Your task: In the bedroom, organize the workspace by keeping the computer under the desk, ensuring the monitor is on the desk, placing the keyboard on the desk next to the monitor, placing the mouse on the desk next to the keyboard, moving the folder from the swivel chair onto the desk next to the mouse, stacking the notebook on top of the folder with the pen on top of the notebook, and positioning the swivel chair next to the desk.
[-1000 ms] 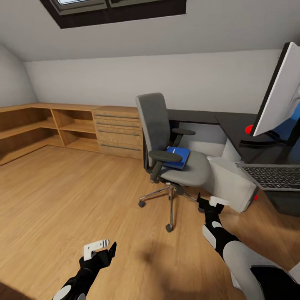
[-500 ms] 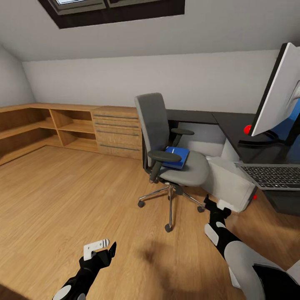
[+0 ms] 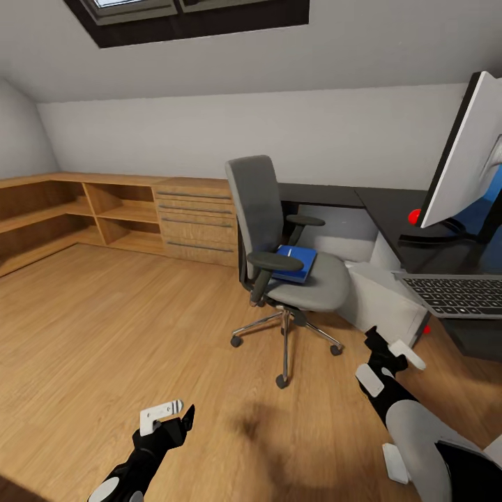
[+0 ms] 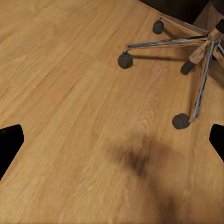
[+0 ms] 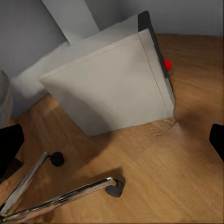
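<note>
Head view: nearest, the left gripper [image 3: 173,413] hangs low over the light wood floor [image 3: 104,328], its fingers spread apart and empty. The right gripper [image 3: 390,348] sits over the floor just in front of the computer [image 3: 387,303], also with fingers released, gripping nothing. In the left wrist view the chrome base and castors of the swivel chair [image 4: 196,70] stand on the floor ahead of the spread fingertips [image 4: 9,144]. In the right wrist view the grey tower case of the computer [image 5: 112,84] stands on the floor close ahead, a chair leg and castor beside it.

Farther in, the swivel chair [image 3: 279,237] stands on the floor beside the desk [image 3: 390,209], with the blue folder [image 3: 296,261] lying flat on its seat near the armrest. The computer stands at the desk's near edge, partly beneath it. On the desk's near edge lies the keyboard [image 3: 457,293]; behind it the monitor [image 3: 460,160] stands upright. Along the far wall runs low wooden shelving [image 3: 118,213], and a dark-framed skylight [image 3: 188,17] sits in the sloped ceiling.
</note>
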Tool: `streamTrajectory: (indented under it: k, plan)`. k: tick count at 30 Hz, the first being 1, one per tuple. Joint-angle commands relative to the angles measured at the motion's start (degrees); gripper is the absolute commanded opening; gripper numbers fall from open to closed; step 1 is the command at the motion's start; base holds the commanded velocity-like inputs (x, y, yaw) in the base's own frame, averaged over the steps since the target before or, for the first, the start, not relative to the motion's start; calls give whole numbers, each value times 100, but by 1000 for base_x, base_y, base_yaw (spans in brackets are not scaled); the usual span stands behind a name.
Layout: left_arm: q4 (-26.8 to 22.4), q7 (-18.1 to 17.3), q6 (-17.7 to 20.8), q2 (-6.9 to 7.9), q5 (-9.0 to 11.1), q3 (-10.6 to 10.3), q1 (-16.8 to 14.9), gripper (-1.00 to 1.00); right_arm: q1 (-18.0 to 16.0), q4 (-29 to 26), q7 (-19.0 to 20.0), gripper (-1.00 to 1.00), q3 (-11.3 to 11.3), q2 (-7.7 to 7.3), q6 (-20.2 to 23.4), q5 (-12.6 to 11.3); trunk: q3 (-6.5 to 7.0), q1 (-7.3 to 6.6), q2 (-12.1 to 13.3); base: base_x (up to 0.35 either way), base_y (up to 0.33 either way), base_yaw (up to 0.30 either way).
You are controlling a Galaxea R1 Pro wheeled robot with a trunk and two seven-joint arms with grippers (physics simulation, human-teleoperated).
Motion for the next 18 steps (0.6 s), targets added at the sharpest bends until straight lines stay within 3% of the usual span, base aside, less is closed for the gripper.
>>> streamTrajectory:
  k: [1,5,18]
  plan:
    - [-7,18,32,-3,57,5,0,100,-2,-102,5,100,11,5,-28,-147,-4,-1,-2,0,0,0]
    - [-4,20,32,-3,54,5,0,100,0,-273,50,100,9,18,-33,-259,-4,-1,-2,0,0,0]
    - [-4,21,32,-3,53,-2,0,100,6,-335,77,100,11,55,-45,-253,-4,-1,-2,0,0,0]
